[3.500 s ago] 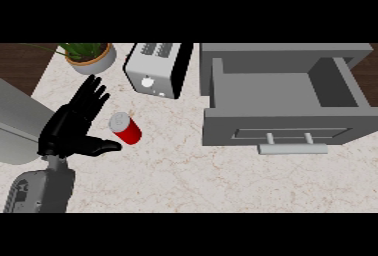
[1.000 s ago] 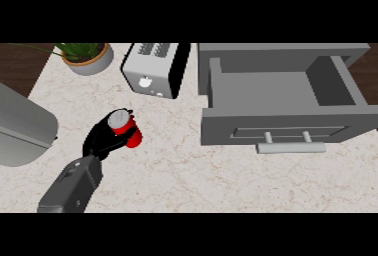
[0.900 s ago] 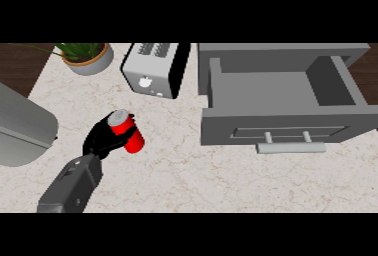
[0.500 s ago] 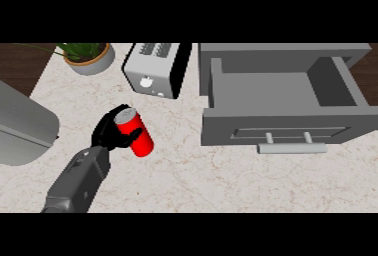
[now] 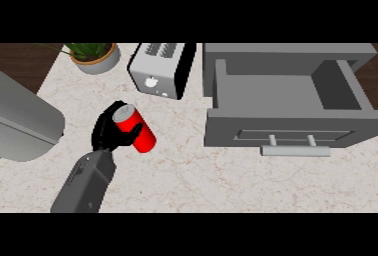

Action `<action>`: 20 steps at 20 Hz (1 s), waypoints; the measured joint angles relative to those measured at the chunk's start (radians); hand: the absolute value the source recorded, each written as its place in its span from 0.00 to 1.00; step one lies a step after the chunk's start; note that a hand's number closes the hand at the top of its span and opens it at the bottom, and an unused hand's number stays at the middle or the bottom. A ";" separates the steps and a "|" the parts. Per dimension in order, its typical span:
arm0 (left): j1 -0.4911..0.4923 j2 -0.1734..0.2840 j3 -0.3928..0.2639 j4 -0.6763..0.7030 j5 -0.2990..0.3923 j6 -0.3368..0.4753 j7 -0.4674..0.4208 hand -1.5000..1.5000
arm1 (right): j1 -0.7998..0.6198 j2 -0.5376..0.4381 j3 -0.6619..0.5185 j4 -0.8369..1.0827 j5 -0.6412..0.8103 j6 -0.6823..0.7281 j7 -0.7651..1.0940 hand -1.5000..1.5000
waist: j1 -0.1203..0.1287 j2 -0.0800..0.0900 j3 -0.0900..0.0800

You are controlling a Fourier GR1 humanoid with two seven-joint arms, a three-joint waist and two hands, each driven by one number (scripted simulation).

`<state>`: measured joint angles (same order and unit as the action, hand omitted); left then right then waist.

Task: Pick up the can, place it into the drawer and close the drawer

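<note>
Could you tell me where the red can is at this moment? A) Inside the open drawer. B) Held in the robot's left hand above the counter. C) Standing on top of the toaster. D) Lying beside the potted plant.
B: the left hand is curled round the red can, left of the open drawer, which holds nothing visible.

can [image 5: 140,132]: red, tilted (silver top) | drawer [image 5: 284,102]: grey; open

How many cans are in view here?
1: a red can, held in the left hand over the counter, left of the open drawer. The drawer's visible interior shows none.
</note>
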<state>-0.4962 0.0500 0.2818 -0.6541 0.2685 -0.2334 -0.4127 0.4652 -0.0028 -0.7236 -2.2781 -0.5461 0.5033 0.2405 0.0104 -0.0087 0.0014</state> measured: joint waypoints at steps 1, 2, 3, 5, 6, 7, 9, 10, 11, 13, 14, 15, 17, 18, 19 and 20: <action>0.014 -0.010 -0.014 -0.047 0.007 0.027 0.017 1.00 | 0.002 0.001 -0.003 0.015 0.002 0.008 -0.017 0.00 | 0.000 0.000 0.000; 0.036 -0.019 -0.034 -0.104 0.016 0.047 0.042 1.00 | 0.002 0.001 0.005 0.012 0.004 -0.002 -0.016 0.00 | 0.001 -0.001 0.000; 0.040 -0.024 -0.042 -0.153 0.019 0.069 0.068 1.00 | 0.000 0.001 0.002 0.018 0.008 0.005 -0.022 0.00 | 0.000 0.000 0.000; 0.070 -0.032 -0.067 -0.254 0.020 0.105 0.103 1.00 | 0.021 -0.001 -0.007 0.023 -0.001 0.017 -0.042 0.00 | -0.003 0.000 0.000; 0.078 -0.035 -0.079 -0.302 0.019 0.121 0.131 1.00 | 0.013 -0.001 -0.005 0.015 0.002 0.007 -0.030 0.00 | -0.003 0.001 0.000; 0.079 -0.038 -0.096 -0.345 0.022 0.145 0.151 1.00 | 0.011 -0.001 0.006 0.012 0.013 0.003 -0.030 0.00 | -0.004 0.002 0.000; 0.080 -0.042 -0.145 -0.425 0.027 0.205 0.203 1.00 | 0.021 0.001 0.020 0.009 0.012 -0.001 -0.039 0.00 | -0.007 0.002 0.000; 0.093 -0.044 -0.171 -0.478 0.029 0.230 0.235 1.00 | 0.019 -0.001 0.016 0.007 0.009 -0.004 -0.033 0.00 | -0.007 0.002 0.000; 0.090 -0.045 -0.195 -0.517 0.031 0.260 0.262 1.00 | 0.017 0.000 0.018 0.003 0.009 -0.005 -0.031 0.00 | -0.008 0.002 0.000; 0.097 -0.044 -0.215 -0.606 0.026 0.295 0.329 1.00 | 0.020 0.001 0.039 -0.005 0.014 -0.022 -0.032 0.00 | -0.008 0.003 -0.001; 0.088 -0.045 -0.235 -0.632 0.022 0.326 0.350 1.00 | 0.016 0.001 0.044 0.000 0.019 -0.025 -0.037 0.00 | -0.010 0.004 -0.001; 0.060 -0.046 -0.241 -0.646 0.017 0.352 0.378 1.00 | 0.018 0.001 0.049 -0.013 0.016 -0.033 -0.026 0.00 | -0.012 0.004 -0.001; 0.039 -0.038 -0.246 -0.686 0.008 0.378 0.423 1.00 | 0.023 0.000 0.038 -0.024 -0.003 -0.031 -0.018 0.00 | -0.014 0.005 -0.001; 0.028 -0.036 -0.251 -0.705 0.000 0.394 0.447 1.00 | 0.023 -0.003 0.027 -0.009 -0.009 -0.021 -0.024 0.00 | -0.015 0.005 -0.001; 0.011 -0.036 -0.253 -0.710 -0.008 0.409 0.461 1.00 | 0.027 -0.009 0.011 -0.006 -0.024 -0.016 -0.020 0.00 | -0.016 0.006 -0.001; -0.013 -0.039 -0.262 -0.720 -0.014 0.438 0.486 1.00 | 0.021 -0.015 0.005 -0.001 -0.029 -0.019 -0.014 0.00 | -0.017 0.006 -0.001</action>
<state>-0.5096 0.0109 0.0195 -1.3746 0.2545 0.2046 0.0735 0.4862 -0.0179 -0.7184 -2.2793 -0.5755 0.4846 0.2264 -0.0063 -0.0028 0.0003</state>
